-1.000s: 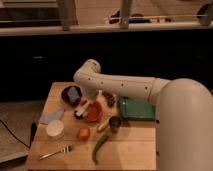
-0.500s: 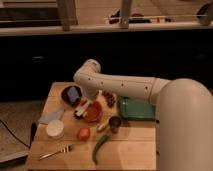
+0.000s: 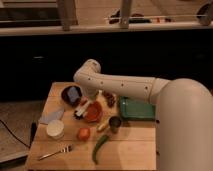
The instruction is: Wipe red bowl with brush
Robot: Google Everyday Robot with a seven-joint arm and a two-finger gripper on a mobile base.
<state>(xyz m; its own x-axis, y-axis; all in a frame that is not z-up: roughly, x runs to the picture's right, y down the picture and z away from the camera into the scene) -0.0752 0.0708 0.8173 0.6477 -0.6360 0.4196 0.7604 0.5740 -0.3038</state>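
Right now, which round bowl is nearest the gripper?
The shallow red-orange bowl: the gripper is at its rim, by the pale-handled brush; the dark purple bowl lies farther.

The room is dim, and the light is warm and yellow. It falls from above onto the wooden table [image 3: 130, 145] and the white arm [image 3: 125, 87], which shines a little. The back is nearly black. The gripper [image 3: 85, 106] sits in the arm's shadow, at the left edge of the red bowl [image 3: 94, 114]. Everything looks soft and fuzzy.

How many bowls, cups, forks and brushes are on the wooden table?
2 bowls: red bowl, dark bowl
2 cups: white cup, metal cup
1 fork
1 brush
Total: 6
The gripper is above the red bowl, beside the brush.
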